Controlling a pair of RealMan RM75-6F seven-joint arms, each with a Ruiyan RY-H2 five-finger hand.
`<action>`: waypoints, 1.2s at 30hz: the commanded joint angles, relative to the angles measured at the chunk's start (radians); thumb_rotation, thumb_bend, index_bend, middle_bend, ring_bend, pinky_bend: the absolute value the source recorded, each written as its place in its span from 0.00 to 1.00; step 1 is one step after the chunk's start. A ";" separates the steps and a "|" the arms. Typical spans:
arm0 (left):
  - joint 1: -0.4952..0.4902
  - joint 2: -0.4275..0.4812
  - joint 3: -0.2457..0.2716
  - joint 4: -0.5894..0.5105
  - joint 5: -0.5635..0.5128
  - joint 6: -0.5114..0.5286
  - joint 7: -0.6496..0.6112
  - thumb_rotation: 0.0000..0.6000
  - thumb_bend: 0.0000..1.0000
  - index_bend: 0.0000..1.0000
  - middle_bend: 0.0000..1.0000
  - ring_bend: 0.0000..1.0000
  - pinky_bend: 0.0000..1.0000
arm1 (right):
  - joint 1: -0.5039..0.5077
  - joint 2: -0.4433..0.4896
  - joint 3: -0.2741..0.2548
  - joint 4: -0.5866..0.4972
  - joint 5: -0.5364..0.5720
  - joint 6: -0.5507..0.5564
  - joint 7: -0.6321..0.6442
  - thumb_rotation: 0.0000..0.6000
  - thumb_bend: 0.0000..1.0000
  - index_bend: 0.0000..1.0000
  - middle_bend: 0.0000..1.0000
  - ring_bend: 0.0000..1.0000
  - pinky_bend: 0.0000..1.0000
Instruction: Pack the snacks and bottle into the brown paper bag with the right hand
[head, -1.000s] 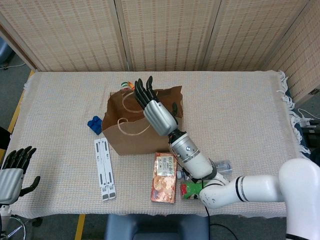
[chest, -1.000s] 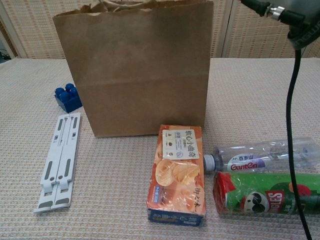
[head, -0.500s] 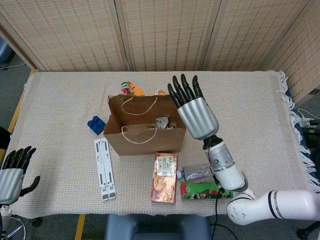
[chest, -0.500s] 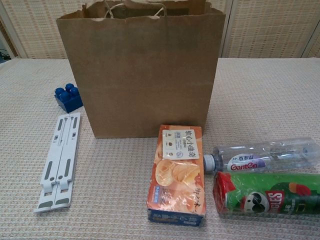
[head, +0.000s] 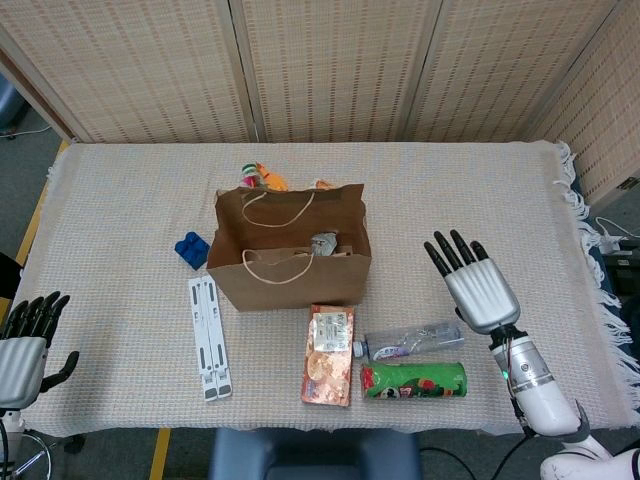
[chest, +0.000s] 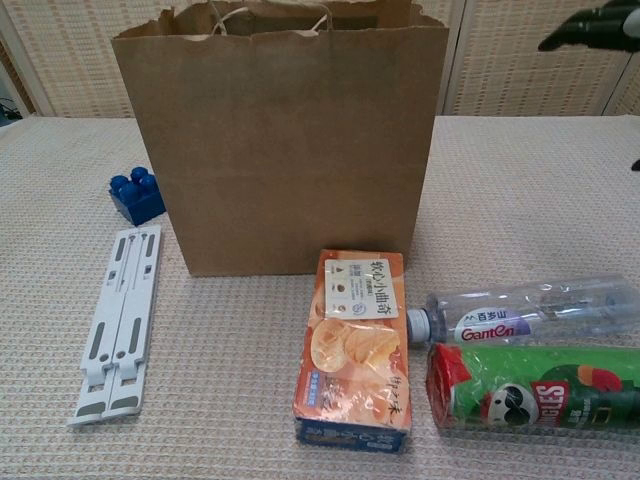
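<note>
Right robot hand (head: 478, 290) withdrew; chest view shows fingertips (chest: 585, 28) only.

A table (head: 140, 190) covered in a beige woven cloth fills the middle of the frame, its fringed edge hanging at the right. Behind it, across the top, stand folding screen panels (head: 330, 65) of pale woven material in brown wooden frames. Grey floor (head: 20, 170) shows at the left edge, crossed by a yellow line (head: 28, 232). The lighting is even and soft.
</note>
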 joint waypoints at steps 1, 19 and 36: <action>0.000 -0.001 0.000 -0.001 -0.001 0.000 0.001 1.00 0.35 0.00 0.00 0.00 0.00 | -0.029 0.030 -0.057 0.035 0.033 -0.179 0.087 1.00 0.00 0.00 0.00 0.01 0.22; -0.001 0.006 0.002 0.004 0.006 -0.006 -0.023 1.00 0.35 0.00 0.00 0.00 0.00 | 0.025 -0.203 0.013 0.153 0.207 -0.291 -0.081 1.00 0.00 0.00 0.01 0.01 0.22; -0.003 0.011 0.004 0.006 0.009 -0.012 -0.040 1.00 0.35 0.00 0.00 0.00 0.00 | 0.041 -0.421 0.026 0.325 0.221 -0.278 -0.121 1.00 0.19 0.59 0.48 0.51 0.72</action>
